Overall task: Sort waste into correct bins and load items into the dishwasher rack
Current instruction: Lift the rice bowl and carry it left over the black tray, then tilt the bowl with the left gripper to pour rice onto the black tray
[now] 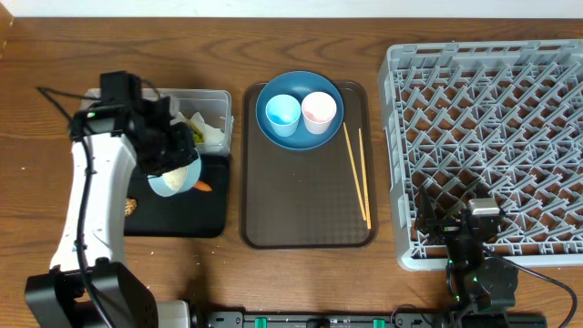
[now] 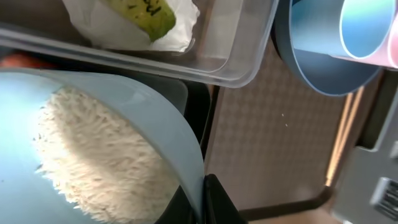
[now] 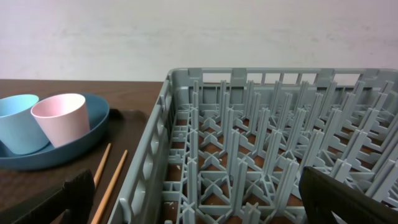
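1. My left gripper (image 2: 200,202) pinches the rim of the light blue bowl (image 2: 143,106). The lip runs down between my two dark fingers.
2. The bowl is tipped on its side, with the rice (image 2: 99,155) heaped against its pale blue inside.
3. From overhead, the bowl hangs above the far end of the black tray (image 1: 182,221). The carrot (image 1: 202,187) lies on the tray just beside the bowl at its 4 o'clock, and the brown lump (image 1: 132,207) sits at 8 o'clock.
4. At the bowl's 12 o'clock, the clear tub (image 1: 219,98) holds the silver-yellow wrapper (image 1: 195,128) and the white paper (image 1: 215,137).
5. My right gripper (image 3: 199,205) has its fingers spread wide and holds nothing. It sits at the near edge of the dishwasher rack (image 3: 261,124), whose pegs stretch away toward 12 o'clock.
6. At that gripper's 10 o'clock, the two chopsticks (image 1: 355,173) lie side by side on the brown serving tray (image 1: 305,210).
7. Farther along the tray, the dark blue plate (image 1: 301,144) carries the light blue cup (image 1: 281,111) and the pinkish-white cup (image 1: 319,109), upright and side by side.
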